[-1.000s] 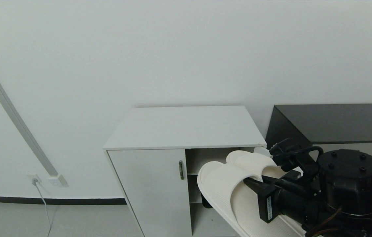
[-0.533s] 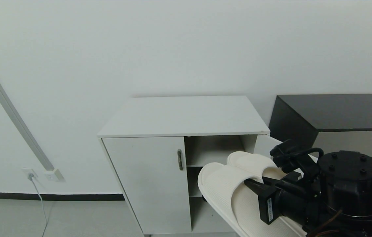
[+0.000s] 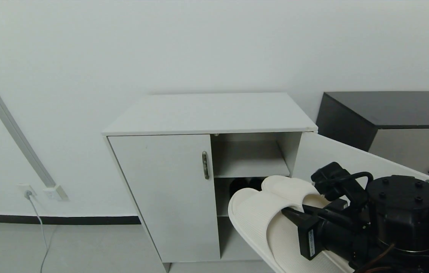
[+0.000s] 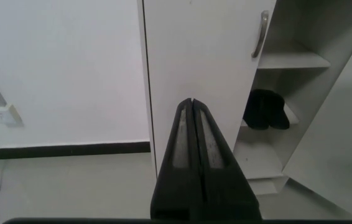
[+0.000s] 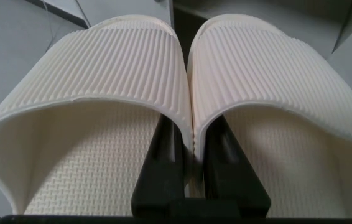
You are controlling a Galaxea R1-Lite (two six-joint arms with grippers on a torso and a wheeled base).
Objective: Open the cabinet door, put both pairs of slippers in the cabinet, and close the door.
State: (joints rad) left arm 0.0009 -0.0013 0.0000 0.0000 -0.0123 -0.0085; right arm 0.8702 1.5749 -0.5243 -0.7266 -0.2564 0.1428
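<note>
The white cabinet [image 3: 206, 113] stands against the wall, its left door [image 3: 161, 189] closed and its right door [image 3: 335, 159] swung open to the right. A black pair of slippers [image 3: 242, 185] [image 4: 266, 111] lies on the middle shelf inside. My right gripper [image 5: 191, 140] is shut on the touching inner edges of a cream ribbed pair of slippers [image 3: 260, 216] [image 5: 120, 68], held in front of the open compartment at lower-shelf height. My left gripper [image 4: 192, 104] is shut and empty, facing the closed left door below its handle [image 4: 262, 34].
A black cabinet [image 3: 388, 110] stands right of the white one, behind the open door. Low on the wall to the left are a socket with a cable [image 3: 28, 193] and a slanted grey strip [image 3: 9, 121]. Bare floor [image 3: 66, 246] lies left of the cabinet.
The head view has shifted, so the cabinet sits higher in the picture and more of its inside and open door shows. The right gripper holds the cream slippers as before.
</note>
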